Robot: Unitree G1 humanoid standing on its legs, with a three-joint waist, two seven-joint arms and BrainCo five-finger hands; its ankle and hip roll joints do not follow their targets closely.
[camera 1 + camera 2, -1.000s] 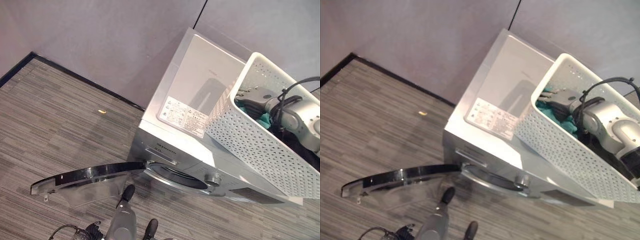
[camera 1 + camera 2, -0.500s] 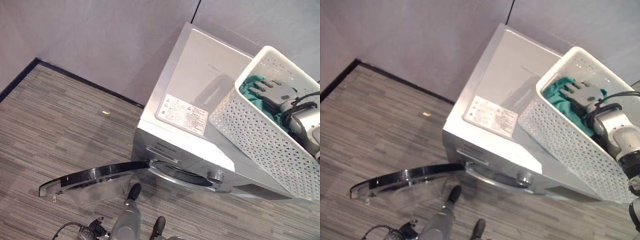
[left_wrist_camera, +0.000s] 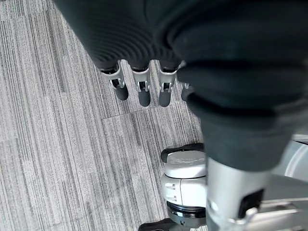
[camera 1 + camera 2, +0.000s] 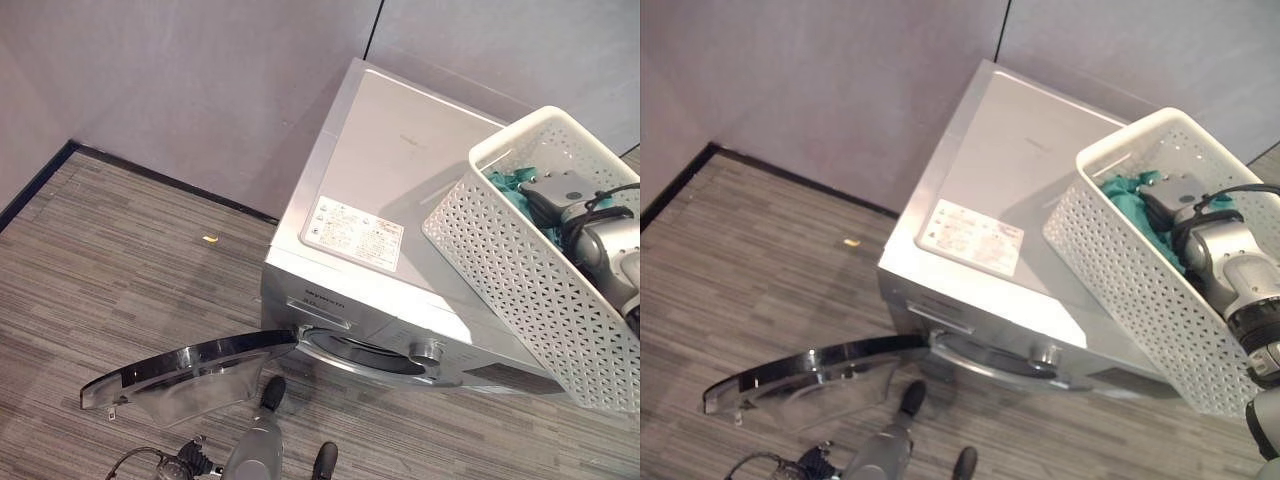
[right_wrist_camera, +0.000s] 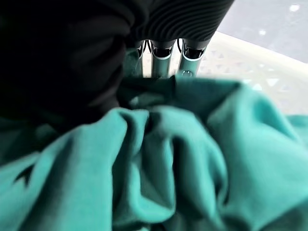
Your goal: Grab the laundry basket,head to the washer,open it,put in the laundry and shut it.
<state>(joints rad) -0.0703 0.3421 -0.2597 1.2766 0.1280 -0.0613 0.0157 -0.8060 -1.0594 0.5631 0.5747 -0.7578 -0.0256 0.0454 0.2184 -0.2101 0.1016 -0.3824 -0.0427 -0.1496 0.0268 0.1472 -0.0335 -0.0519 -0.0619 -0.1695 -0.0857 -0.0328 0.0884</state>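
Grey striped carpet floor [image 4: 120, 260], plain grey wall panels [image 4: 200, 80] with a dark baseboard. Washer [image 4: 380, 190]: boxy silver front-loader, smooth flat top with a white warning sticker [image 4: 352, 231], round chrome knob [image 4: 428, 352] on the front panel. Its round door [image 4: 190, 365], clear glass with a glossy black rim, is swung wide open to the robot's left, seen almost edge-on; drum opening mostly hidden under the front lip. Laundry basket [image 4: 520, 270]: white rectangular plastic, perforated lattice walls, sits on the washer's top at the robot's right side, tilted, long axis running from the washer's back toward the lower right; its near end is cut off by the frame edge. Inside it, teal laundry [image 5: 183, 159], soft bunched folds. Right hand [image 4: 1175, 192] is down in the basket on the cloth; in the right wrist view its fingers [image 5: 162, 60] go down behind a fold of the teal cloth, tips hidden, so can't tell if they grip it. Left hand [image 3: 139, 84] hangs low over the carpet below the door, fingers straight, side by side, holding nothing.
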